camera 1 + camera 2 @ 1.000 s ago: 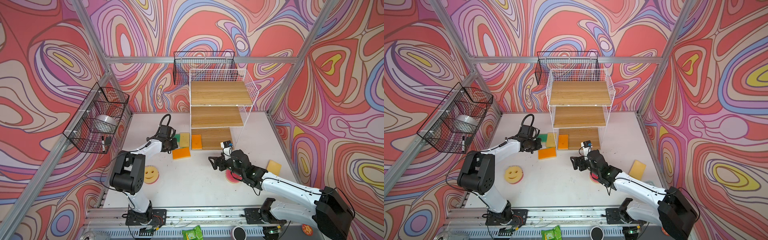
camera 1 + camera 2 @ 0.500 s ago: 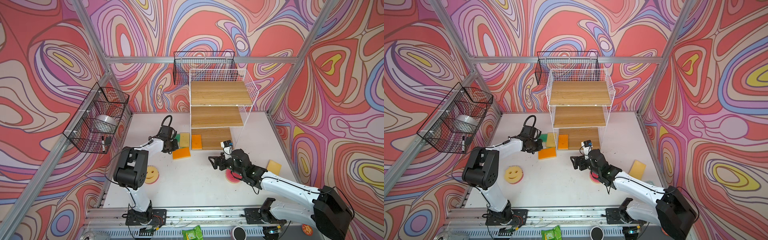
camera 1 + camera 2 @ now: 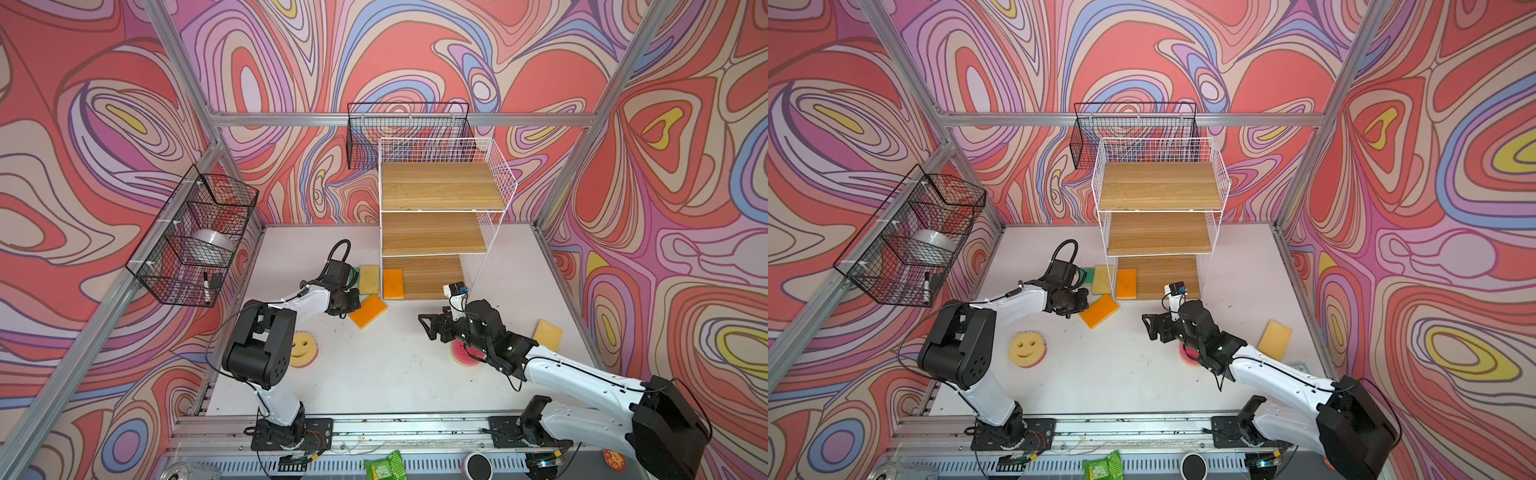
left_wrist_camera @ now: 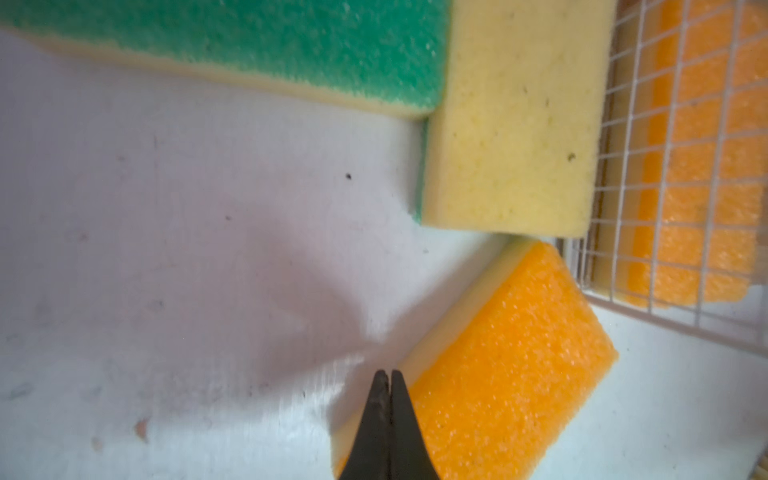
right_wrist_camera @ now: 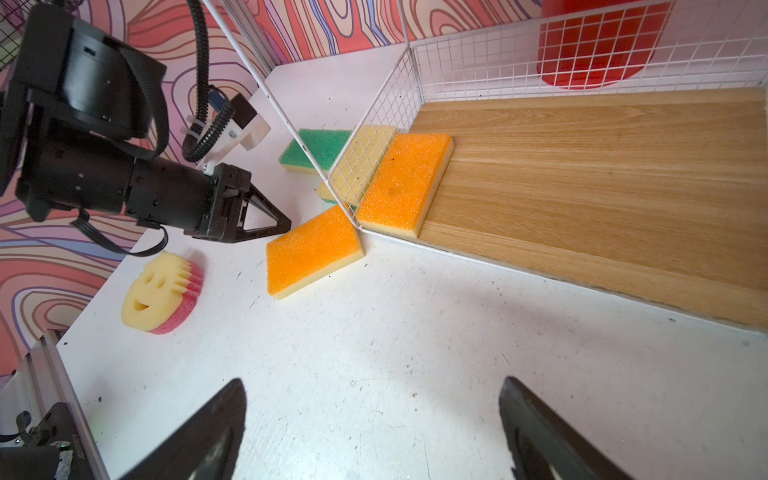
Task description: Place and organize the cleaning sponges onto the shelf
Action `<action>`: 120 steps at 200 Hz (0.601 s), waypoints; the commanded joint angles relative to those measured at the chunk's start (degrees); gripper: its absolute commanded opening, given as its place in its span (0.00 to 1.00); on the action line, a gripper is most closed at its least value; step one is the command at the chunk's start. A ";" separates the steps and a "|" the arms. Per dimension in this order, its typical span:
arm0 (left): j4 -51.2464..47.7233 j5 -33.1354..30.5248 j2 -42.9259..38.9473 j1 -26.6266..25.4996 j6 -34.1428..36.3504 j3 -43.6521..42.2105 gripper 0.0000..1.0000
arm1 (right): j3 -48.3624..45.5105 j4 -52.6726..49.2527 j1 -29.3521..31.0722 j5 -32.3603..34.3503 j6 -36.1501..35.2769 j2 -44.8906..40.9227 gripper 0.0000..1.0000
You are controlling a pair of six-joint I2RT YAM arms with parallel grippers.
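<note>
The shelf (image 3: 432, 235) stands at the back, with one orange sponge (image 3: 392, 283) on its bottom board. Just outside its left side lie a yellow sponge (image 3: 369, 279) and a green sponge (image 4: 257, 37). A loose orange sponge (image 3: 368, 311) lies tilted on the table. My left gripper (image 4: 386, 374) is shut, empty, with its tips at that sponge's edge. A smiley sponge (image 3: 303, 348) lies near the left arm. My right gripper (image 5: 372, 382) hangs open over bare table. A pink round sponge (image 3: 463, 353) shows under its arm, and a yellow sponge (image 3: 547, 333) lies far right.
Black wire baskets hang on the left wall (image 3: 195, 241) and the back wall (image 3: 409, 133). A green packet (image 3: 382, 467) lies on the front rail. The shelf's wire side (image 5: 374, 137) stands between the yellow sponge and the orange one.
The left arm's elbow has shifted slightly while its gripper stays by the loose orange sponge. The right arm has barely moved.
</note>
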 commanded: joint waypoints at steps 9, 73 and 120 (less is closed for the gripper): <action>0.04 -0.33 -6.37 -3.28 -3.02 -4.46 0.03 | -0.02 -1.50 -0.25 -0.46 0.96 -0.41 0.98; 4.36 -5.43 -13.78 -11.50 -8.98 -11.00 0.02 | 3.99 -7.40 -0.25 1.05 3.89 2.48 0.98; -5.99 -9.01 -16.80 -7.40 -2.26 -3.46 0.05 | 3.26 -7.34 -0.25 0.57 4.22 2.38 0.98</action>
